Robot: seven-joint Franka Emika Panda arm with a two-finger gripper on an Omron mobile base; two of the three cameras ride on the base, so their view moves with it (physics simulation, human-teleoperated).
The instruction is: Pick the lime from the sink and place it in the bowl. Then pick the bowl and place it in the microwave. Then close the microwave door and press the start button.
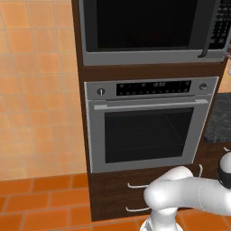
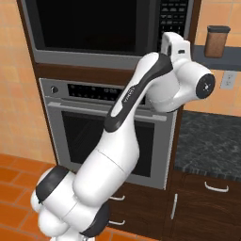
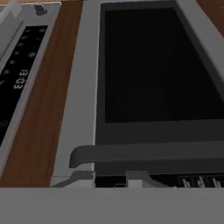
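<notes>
The microwave point(image 1: 149, 56) is built in above the oven, and its black glass microwave door point(image 1: 144, 22) stands shut with the grey bar handle point(image 1: 208, 34) at its right. My arm reaches up so the gripper's white hand point(image 2: 174, 44) sits close in front of the dark keypad panel point(image 2: 173, 16). The fingers show at the bottom edge of the hand view, with a gap between them. In the hand view, rolled sideways, the door glass point(image 3: 157, 65), the handle point(image 3: 148, 153) and a strip of keypad point(image 3: 197, 180) show close up. The lime, the bowl and the sink are out of view.
A steel oven point(image 1: 144, 135) with two knobs sits under the microwave, with drawers point(image 1: 135, 185) below it. A dark counter point(image 2: 212, 141) lies to the right, with a brown jar point(image 2: 217, 41) on a shelf above it. Orange tiled floor point(image 1: 40, 203) spreads to the left.
</notes>
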